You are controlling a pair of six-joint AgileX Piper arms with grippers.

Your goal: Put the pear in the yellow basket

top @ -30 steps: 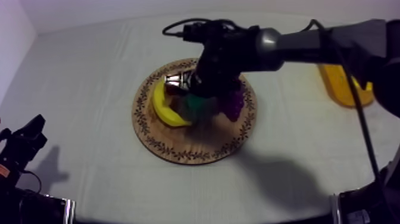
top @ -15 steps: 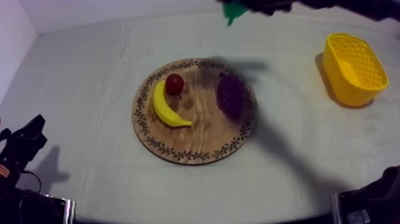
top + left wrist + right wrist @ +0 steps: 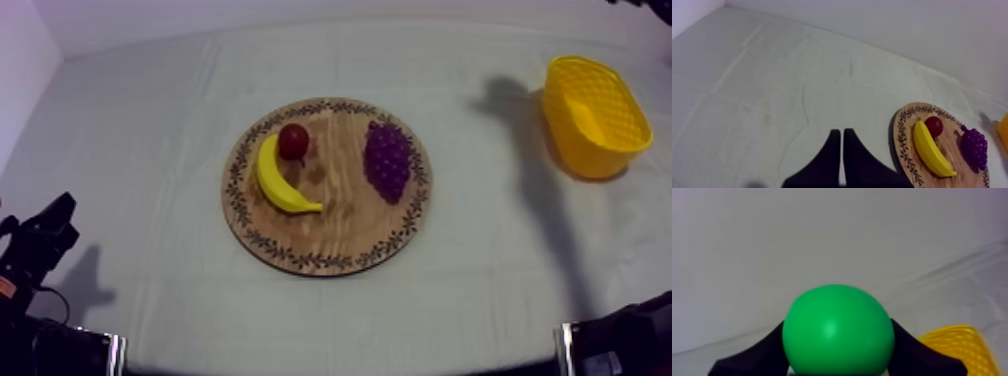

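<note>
**Item 1: pear** [image 3: 838,329]. Green, round and glossy. It is gripped by your right gripper [image 3: 837,324], with one black jaw pressed against each side of it. It is held up in the air, with pale cloth and wall behind it.

**Item 2: basket** [image 3: 602,160]. Yellow, with lattice walls, standing on the cloth at your right side of the table, well apart from the board. In the right wrist view its rim lies near the pear, just past one jaw and lower than the fruit. You cannot tell from these views whether the pear is over the basket or beside it.

**Item 3: board** [image 3: 340,220]. Round and wooden with a patterned rim, lying flat at mid-table. It holds three things:
- the banana [image 3: 280,182], curved, on the side toward your left arm
- the small red fruit [image 3: 293,141], touching the banana's far end
- the grapes [image 3: 387,160], purple, on the side toward the basket and apart from the other two

**Item 4: left gripper** [image 3: 840,134]. Its jaws lie together as a narrow wedge with nothing between them. It sits low over bare cloth at your left edge of the table, with the board off to one side of it.

**Item 5: cloth** [image 3: 150,120]. Grey-white, covering the table. A dark shadow lies on it just beside the basket.
</note>
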